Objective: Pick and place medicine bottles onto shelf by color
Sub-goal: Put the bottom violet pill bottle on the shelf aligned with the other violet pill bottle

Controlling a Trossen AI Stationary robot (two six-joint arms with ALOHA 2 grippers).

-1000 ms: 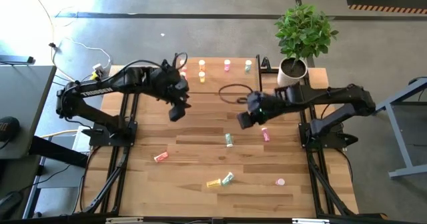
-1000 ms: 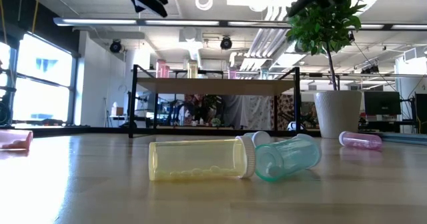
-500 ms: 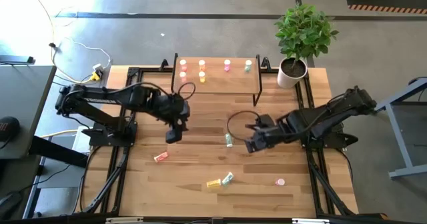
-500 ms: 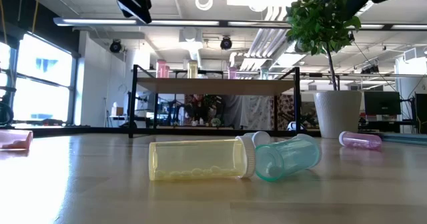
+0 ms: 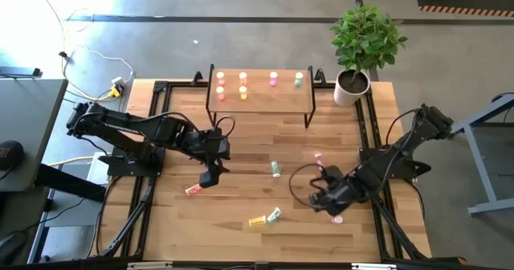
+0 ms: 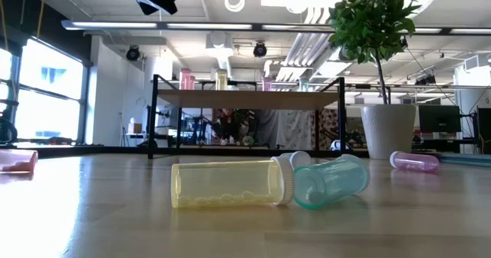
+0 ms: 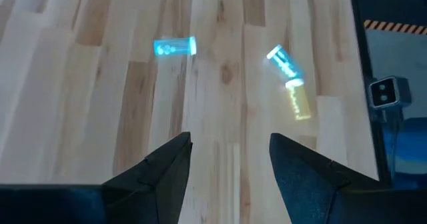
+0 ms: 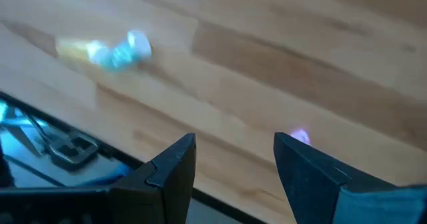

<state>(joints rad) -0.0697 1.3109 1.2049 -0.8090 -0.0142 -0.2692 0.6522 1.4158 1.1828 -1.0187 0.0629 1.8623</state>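
Pink bottle point(image 5: 337, 219) half hidden under right gripper point(image 5: 324, 201)

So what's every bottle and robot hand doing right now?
Left gripper: open, empty, above the table near the red-orange bottle.
Right gripper: open, empty, near the lone pink bottle.
Yellow bottle: lying down, touching the green bottle.
Middle green bottle: lying alone.
Shelf: holds six upright bottles.
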